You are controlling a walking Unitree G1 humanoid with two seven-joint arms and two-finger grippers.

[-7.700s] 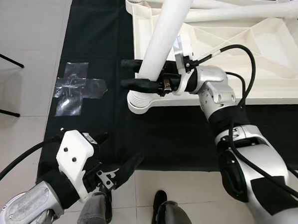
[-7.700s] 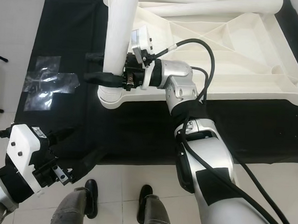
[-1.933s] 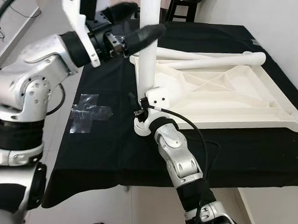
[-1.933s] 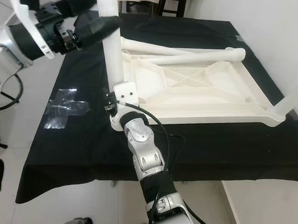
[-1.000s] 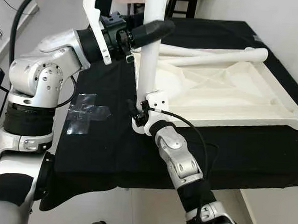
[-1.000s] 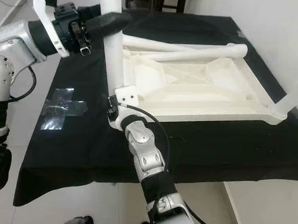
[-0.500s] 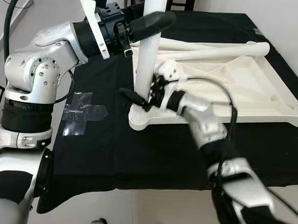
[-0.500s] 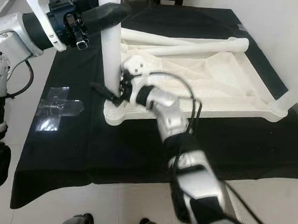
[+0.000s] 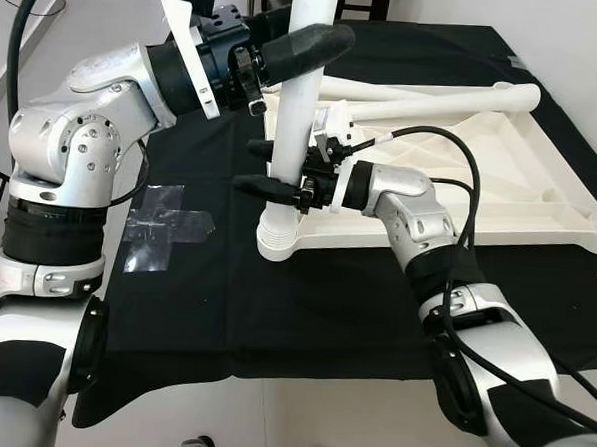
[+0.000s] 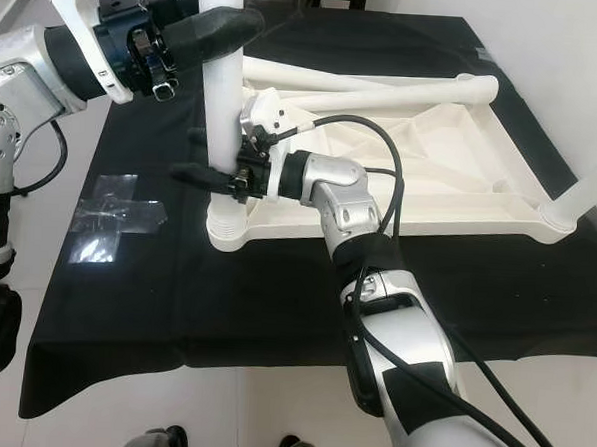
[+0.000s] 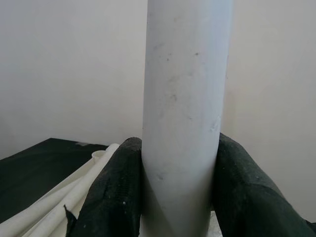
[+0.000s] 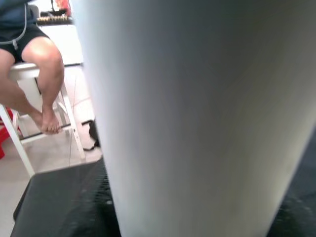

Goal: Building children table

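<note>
The white tabletop (image 9: 450, 191) lies upside down on a black cloth. A white table leg (image 9: 296, 113) stands upright in the socket at its near-left corner (image 9: 276, 240). High on the leg, my left gripper (image 9: 303, 36) is shut on it; in the left wrist view the leg (image 11: 182, 108) sits tight between both black fingers (image 11: 116, 192). Lower down, my right gripper (image 9: 261, 168) grips the same leg from the right, one finger on each side. The leg (image 12: 197, 113) looms very close in the right wrist view.
Two loose white legs (image 9: 435, 96) lie across the far side of the tabletop. Another leg (image 10: 585, 194) stands at the near-right corner. A clear tape cross (image 9: 163, 226) marks the cloth to the left. A person's bare legs (image 12: 34, 74) on a white stool are beyond the table.
A second ago my right gripper was already low on the leg by the socket; it has moved up a little, still on the leg's lower part. My left gripper holds its place.
</note>
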